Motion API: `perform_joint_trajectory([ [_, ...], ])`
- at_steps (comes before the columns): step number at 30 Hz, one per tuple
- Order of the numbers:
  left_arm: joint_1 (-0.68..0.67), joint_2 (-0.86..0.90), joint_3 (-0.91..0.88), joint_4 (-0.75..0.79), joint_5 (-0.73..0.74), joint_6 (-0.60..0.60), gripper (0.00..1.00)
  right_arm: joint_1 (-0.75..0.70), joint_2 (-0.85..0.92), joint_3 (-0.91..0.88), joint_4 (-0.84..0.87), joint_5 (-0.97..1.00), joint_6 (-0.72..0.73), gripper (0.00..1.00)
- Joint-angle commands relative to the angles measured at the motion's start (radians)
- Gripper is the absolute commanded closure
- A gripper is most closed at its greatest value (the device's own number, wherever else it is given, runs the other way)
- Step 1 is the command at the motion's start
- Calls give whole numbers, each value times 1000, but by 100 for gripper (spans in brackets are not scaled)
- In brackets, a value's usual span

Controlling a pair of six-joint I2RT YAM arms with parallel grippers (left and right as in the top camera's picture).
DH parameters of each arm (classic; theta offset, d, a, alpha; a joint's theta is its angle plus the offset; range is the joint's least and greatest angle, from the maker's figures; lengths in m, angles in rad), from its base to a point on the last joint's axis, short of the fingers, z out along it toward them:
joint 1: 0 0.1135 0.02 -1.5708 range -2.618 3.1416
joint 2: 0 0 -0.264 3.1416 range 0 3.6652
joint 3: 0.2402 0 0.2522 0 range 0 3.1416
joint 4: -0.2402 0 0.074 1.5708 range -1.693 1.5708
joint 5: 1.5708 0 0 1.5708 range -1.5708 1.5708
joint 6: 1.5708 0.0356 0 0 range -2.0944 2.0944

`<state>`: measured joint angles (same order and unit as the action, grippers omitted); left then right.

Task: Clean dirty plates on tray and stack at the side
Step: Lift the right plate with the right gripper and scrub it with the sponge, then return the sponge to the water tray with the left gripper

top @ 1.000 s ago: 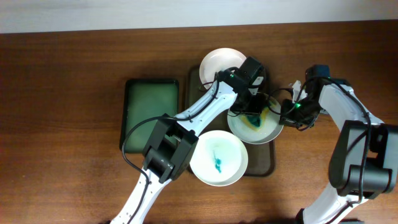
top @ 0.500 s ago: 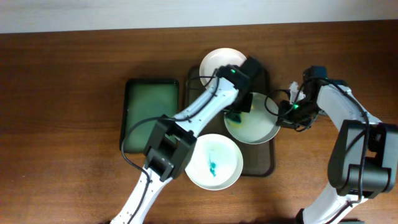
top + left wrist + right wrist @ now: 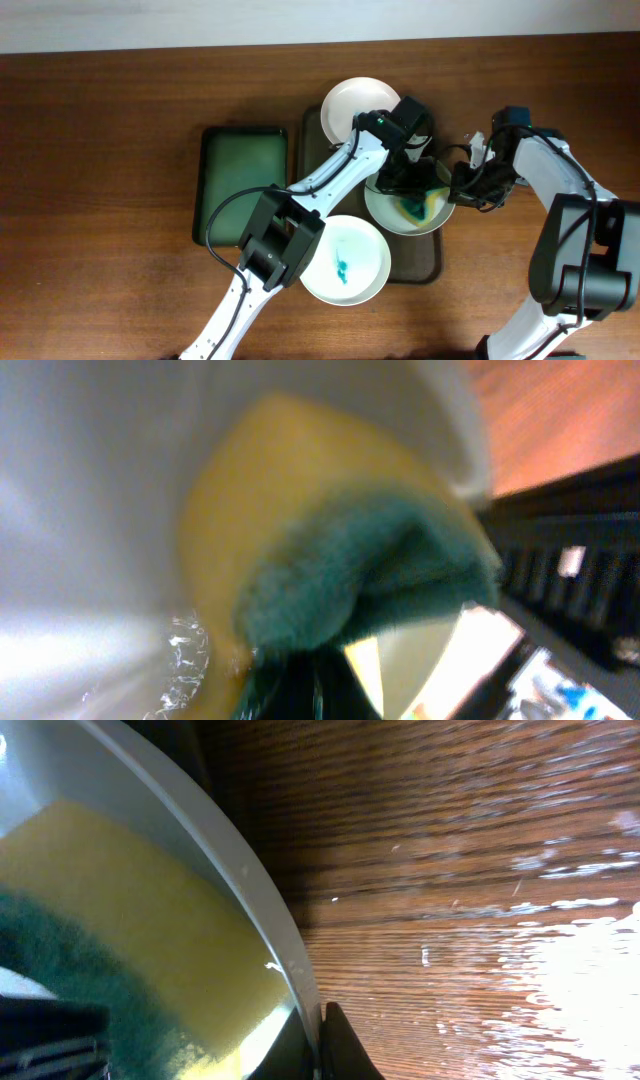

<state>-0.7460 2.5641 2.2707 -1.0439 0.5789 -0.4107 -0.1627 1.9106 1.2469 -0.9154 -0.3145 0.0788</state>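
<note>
A white plate lies tilted over the dark tray. My left gripper is shut on a yellow and teal sponge and presses it into that plate; the sponge fills the left wrist view. My right gripper is shut on the plate's right rim. A second white plate with a teal smear sits at the tray's front left. A clean white plate lies at the back.
A green rectangular tray lies on the wooden table left of the dark tray. Black cables run from the left arm over the table near the front plate.
My left gripper has swept the sponge from the plate's left side back to its right side. The held plate has shifted slightly. The right gripper keeps its hold on the rim.
</note>
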Motion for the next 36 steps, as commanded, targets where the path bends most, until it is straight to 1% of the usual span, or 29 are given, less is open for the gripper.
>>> perform_joint_trajectory([
  [1, 29, 27, -9, -141, -404, 14, 100, 5, 13, -7, 8, 21, 7, 96],
  [3, 68, 27, -9, -213, -596, -35, 100, 5, 13, -7, 8, 11, 7, 96],
  [5, 91, 27, -2, -243, -672, -35, 100, 5, 13, -7, 8, 11, 7, 96],
  [6, 95, 27, 7, -253, -688, -35, 100, 5, 13, -7, 8, 11, 7, 96],
  [8, 97, 26, 71, -302, -755, -34, 100, 5, 13, -7, 7, 11, 7, 96],
  [10, 97, 26, 179, -368, -766, -34, 100, 5, 13, -7, 4, 11, 7, 96],
  [11, 97, 26, 261, -428, -766, -34, 100, 5, 13, -7, 3, 11, 7, 96],
  [13, 107, 26, 499, -596, -767, -32, 100, 5, 13, -7, 3, 11, 6, 96],
  [14, 119, 26, 606, -645, -762, -5, 100, 5, 13, -7, 2, 11, 6, 96],
  [15, 134, 12, 672, -645, -697, 97, 100, 5, 13, -7, -3, 11, 6, 96],
  [16, 165, -38, 708, -645, -676, 99, 100, 5, 13, -7, -11, 11, 6, 96],
  [19, 236, -174, 695, -645, -647, 212, 100, 5, 13, -7, -23, 11, 3, 96],
  [21, 287, -290, 626, -644, -647, 234, 100, 5, 13, -7, -29, 11, 3, 96],
  [23, 352, -432, 406, -644, -654, 233, 100, 5, 13, -7, -38, 11, 3, 96],
  [24, 392, -484, 253, -644, -654, 232, 100, 5, 13, -7, -39, 11, 3, 96],
  [25, 458, -507, 34, -623, -649, 214, 100, 5, 13, -7, -38, 11, 3, 96],
  [26, 478, -507, -33, -593, -637, 214, 100, 5, 13, -7, -38, 11, 3, 96],
  [27, 510, -507, -178, -481, -592, 215, 100, 5, 13, -7, -37, 11, 3, 96],
  [29, 544, -507, -436, -209, -570, 214, 100, 5, 13, -7, -38, 11, 3, 96],
  [32, 554, -506, -688, 76, -570, 214, 100, 5, 13, -7, -38, 11, 3, 96],
  [33, 554, -506, -726, 122, -570, 210, 100, 5, 13, -7, -38, 11, 3, 96],
  [34, 554, -510, -731, 124, -555, 195, 90, 5, 13, -7, -38, 11, 3, 96],
  [35, 554, -536, -705, 95, -518, 195, 63, 5, 13, -7, -34, 11, 3, 96],
  [36, 554, -570, -667, 57, -498, 195, 47, 5, 13, -7, -33, 11, 3, 96],
])
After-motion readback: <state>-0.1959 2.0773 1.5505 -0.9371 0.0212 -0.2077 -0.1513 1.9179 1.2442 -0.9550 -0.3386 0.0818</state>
